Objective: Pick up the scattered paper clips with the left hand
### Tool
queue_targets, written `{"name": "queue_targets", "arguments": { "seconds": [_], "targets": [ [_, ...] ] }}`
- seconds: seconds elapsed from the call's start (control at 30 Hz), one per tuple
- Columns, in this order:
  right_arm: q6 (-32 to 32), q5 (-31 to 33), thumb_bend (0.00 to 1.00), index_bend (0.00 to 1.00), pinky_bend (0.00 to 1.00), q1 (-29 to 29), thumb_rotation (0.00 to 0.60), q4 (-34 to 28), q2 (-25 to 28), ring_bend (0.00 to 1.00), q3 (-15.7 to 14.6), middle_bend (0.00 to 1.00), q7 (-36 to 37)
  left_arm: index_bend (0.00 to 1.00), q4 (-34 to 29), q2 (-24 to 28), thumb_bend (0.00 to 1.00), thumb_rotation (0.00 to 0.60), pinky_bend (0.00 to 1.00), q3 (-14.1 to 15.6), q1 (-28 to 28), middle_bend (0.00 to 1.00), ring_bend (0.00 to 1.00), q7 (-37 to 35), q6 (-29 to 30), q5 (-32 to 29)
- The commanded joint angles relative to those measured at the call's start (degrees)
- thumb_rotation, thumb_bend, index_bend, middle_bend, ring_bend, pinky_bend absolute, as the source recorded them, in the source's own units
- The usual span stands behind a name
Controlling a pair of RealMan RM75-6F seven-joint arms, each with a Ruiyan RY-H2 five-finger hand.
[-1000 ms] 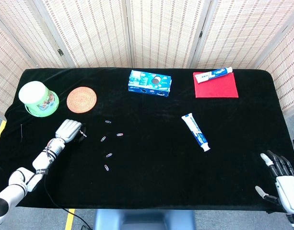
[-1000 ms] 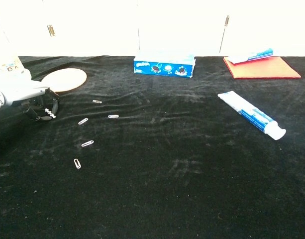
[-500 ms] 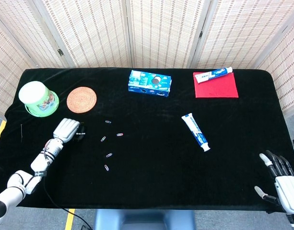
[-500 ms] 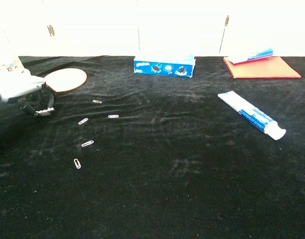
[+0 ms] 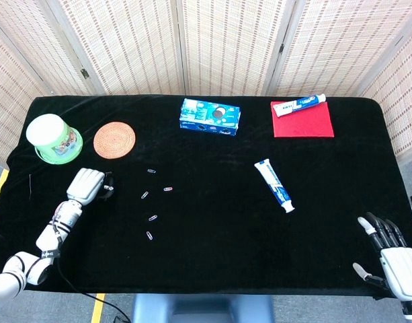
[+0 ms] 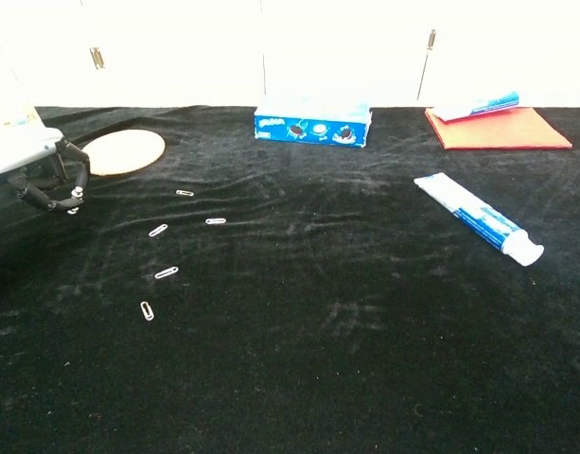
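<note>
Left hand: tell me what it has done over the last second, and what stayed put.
The left hand has drawn back toward the table's left edge, away from the five small metal paper clips, and in the chest view it has risen a little, still close to the black cloth. Whether its curled fingers hold a clip cannot be told. The clips on the cloth have not moved, and the right hand has shifted only slightly.

A staged test room: black-draped table (image 5: pixel 212 242) before woven folding screens (image 5: pixel 226 44).
</note>
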Motion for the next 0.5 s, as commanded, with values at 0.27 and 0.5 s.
{"name": "queue_targets", "arguments": {
  "seconds": [0.27, 0.5],
  "targets": [
    [0.1, -0.5, 0.24, 0.0, 0.0, 0.1, 0.6, 0.2, 0.1, 0.0, -0.3, 0.0, 0.3, 0.82, -11.6, 3.9, 0.48, 0.6, 1.0, -0.3, 1.9, 1.0, 1.0, 6.6, 2.9, -0.6],
    [0.1, -0.8, 0.24, 0.0, 0.0, 0.2, 0.6, 0.4, 0.4, 0.0, -0.5, 0.0, 1.2, 0.82, -21.3, 6.0, 0.49, 0.6, 1.0, -1.1, 1.7, 1.0, 1.0, 13.4, 3.2, -1.4]
  ]
}}
